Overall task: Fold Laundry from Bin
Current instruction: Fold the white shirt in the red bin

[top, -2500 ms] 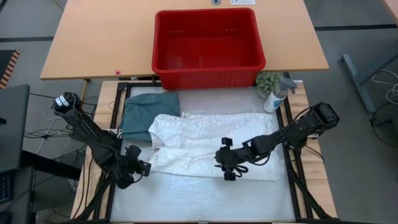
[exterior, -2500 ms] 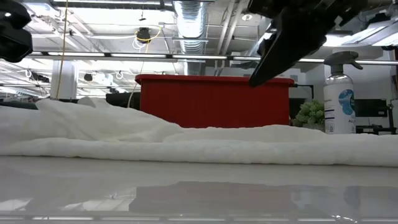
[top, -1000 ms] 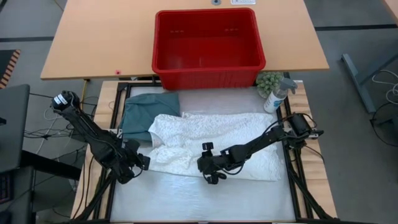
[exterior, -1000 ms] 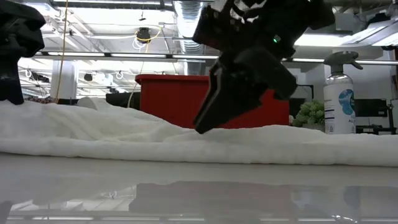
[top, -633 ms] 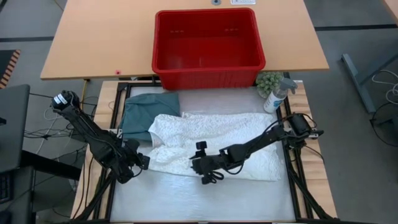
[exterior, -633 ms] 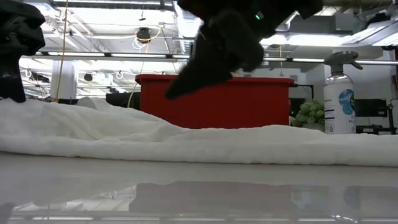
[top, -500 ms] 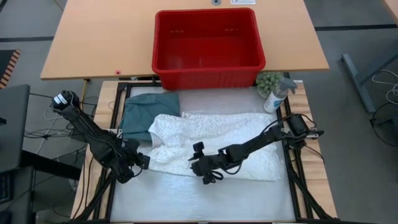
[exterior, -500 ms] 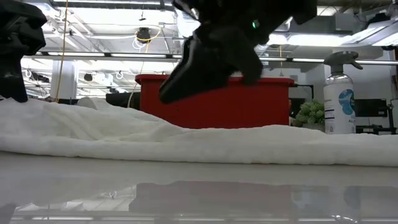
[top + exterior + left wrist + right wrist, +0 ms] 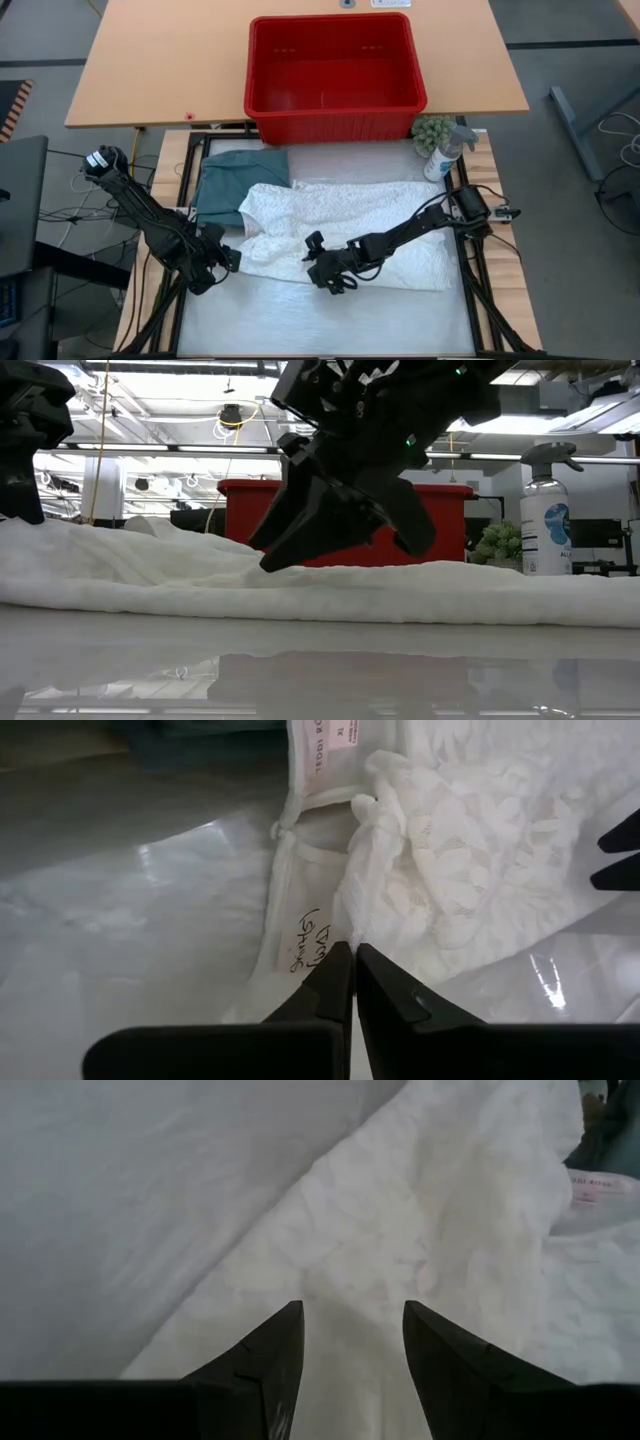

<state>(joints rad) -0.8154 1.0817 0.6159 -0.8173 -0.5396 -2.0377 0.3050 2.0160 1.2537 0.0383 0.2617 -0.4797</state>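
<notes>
**Two garments out, none finished**

Two pieces of laundry lie on the table: a white lace garment [image 9: 345,232] spread flat across the middle, and a dark teal-green garment [image 9: 240,180] bunched at its far left corner, touching it. The one red bin [image 9: 335,72] stands beyond them on the wooden table [image 9: 150,60], and its inside looks empty from above, so unloading seems done. No beige piece shows anywhere.

Folding looks barely begun. The white garment is only laid out; the teal one looks loosely doubled but not neat.

Two arms are at work. The right gripper [image 9: 322,268] hovers over the white garment's near hem, jaws spread with nothing between them. The left gripper [image 9: 225,258] sits at the garment's near left corner, jaws pressed together; whether cloth is pinched there I cannot tell.

One spray bottle [image 9: 444,152] and one small plant [image 9: 432,130] stand beside the bin.
</notes>
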